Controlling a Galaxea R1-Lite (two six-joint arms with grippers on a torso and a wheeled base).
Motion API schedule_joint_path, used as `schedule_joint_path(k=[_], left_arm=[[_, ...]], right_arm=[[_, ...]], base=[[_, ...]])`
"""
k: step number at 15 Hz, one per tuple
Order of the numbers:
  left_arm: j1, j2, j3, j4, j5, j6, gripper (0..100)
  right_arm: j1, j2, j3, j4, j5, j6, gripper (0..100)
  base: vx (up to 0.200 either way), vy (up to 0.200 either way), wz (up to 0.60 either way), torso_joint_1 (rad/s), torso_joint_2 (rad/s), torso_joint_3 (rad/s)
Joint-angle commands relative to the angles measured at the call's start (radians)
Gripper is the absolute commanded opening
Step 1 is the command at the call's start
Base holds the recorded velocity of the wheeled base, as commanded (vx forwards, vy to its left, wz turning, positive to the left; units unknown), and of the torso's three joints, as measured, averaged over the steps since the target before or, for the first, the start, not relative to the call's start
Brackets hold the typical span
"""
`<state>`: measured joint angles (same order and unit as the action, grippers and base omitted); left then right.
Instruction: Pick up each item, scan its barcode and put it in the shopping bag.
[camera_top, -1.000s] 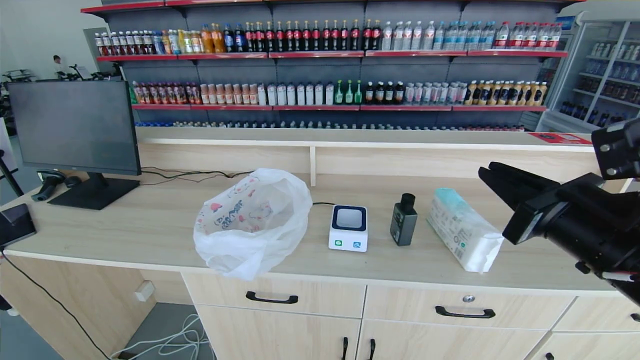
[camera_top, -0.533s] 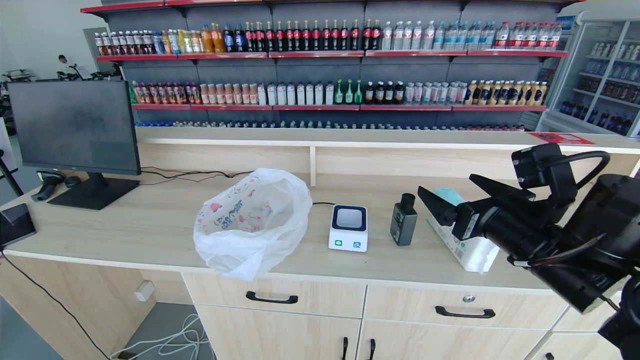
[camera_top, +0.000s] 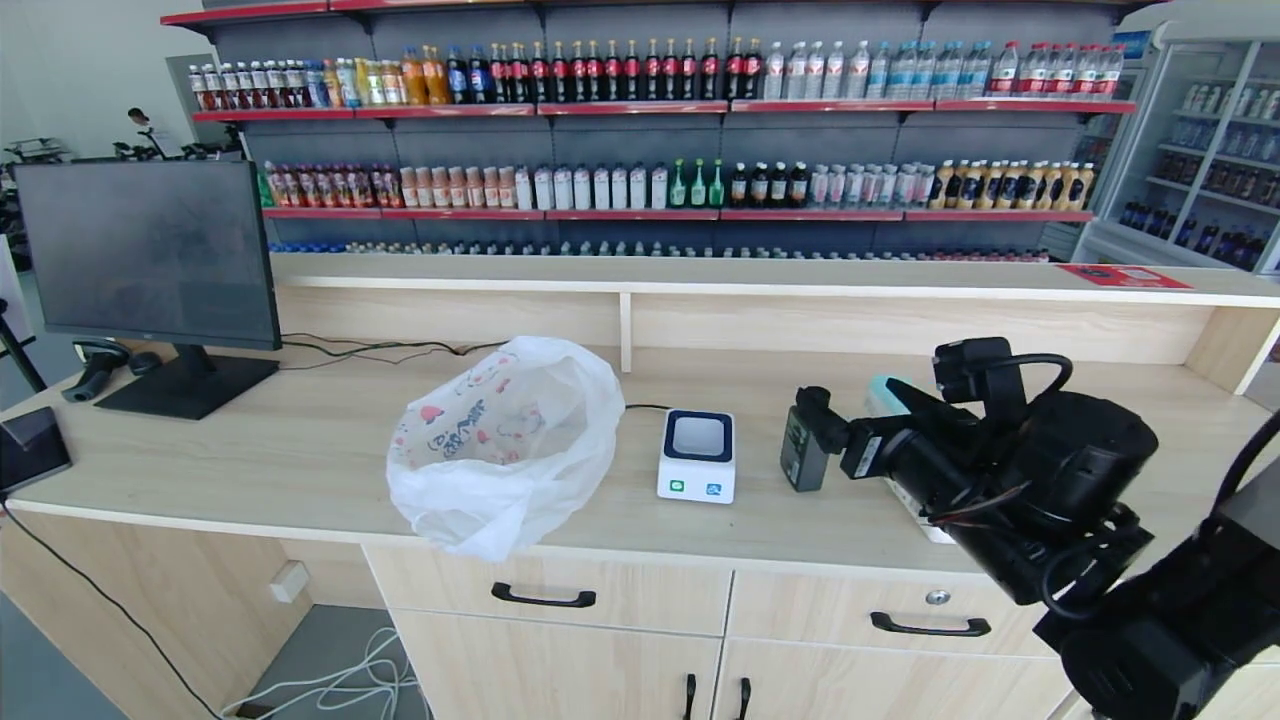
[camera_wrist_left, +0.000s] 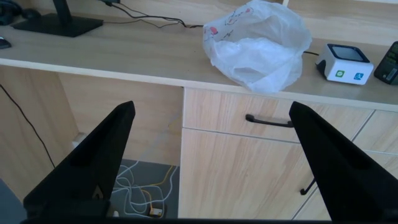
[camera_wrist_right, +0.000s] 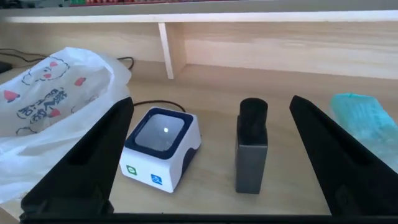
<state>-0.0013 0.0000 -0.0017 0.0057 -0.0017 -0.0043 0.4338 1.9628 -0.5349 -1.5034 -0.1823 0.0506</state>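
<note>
Hovering wide open, right gripper (camera_wrist_right: 211, 102) faces the dark bottle (camera_wrist_right: 251, 163) upright on the counter (camera_wrist_right: 208, 202) beside the scanner (camera_wrist_right: 163, 148), which looks rigid, light, maybe slick; pinch the flat body below the cap.

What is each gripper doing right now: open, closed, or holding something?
Left gripper: open, holding nothing.
Right gripper: open, holding nothing, with the dark bottle just ahead of its fingers.

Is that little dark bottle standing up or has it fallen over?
Standing upright: the dark bottle sits on its base on the counter, cap on top, beside the white scanner.
</note>
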Motion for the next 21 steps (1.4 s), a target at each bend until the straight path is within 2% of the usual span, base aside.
schedule_joint_path(k=[1, 8, 13, 21], left_arm=[[0.000, 0.000, 0.000, 0.000, 0.000, 0.000, 100], [0.000, 0.000, 0.000, 0.000, 0.000, 0.000, 100], [0.000, 0.000, 0.000, 0.000, 0.000, 0.000, 100], [0.000, 0.000, 0.000, 0.000, 0.000, 0.000, 100]], right_arm=[[0.016, 0.171, -0.111, -0.067, -0.026, 0.020, 100], [-0.007, 0.231, -0.157, -0.067, -0.039, 0.020, 100], [-0.086, 0.320, -0.189, -0.067, -0.039, 0.015, 100], [-0.109, 0.409, -0.251, -0.067, -0.039, 0.015, 100]], base=[[0.000, 0.000, 0.00, 0.000, 0.00, 0.000], [0.000, 0.000, 0.00, 0.000, 0.00, 0.000], [0.000, 0.000, 0.00, 0.000, 0.00, 0.000], [0.000, 0.000, 0.00, 0.000, 0.00, 0.000]])
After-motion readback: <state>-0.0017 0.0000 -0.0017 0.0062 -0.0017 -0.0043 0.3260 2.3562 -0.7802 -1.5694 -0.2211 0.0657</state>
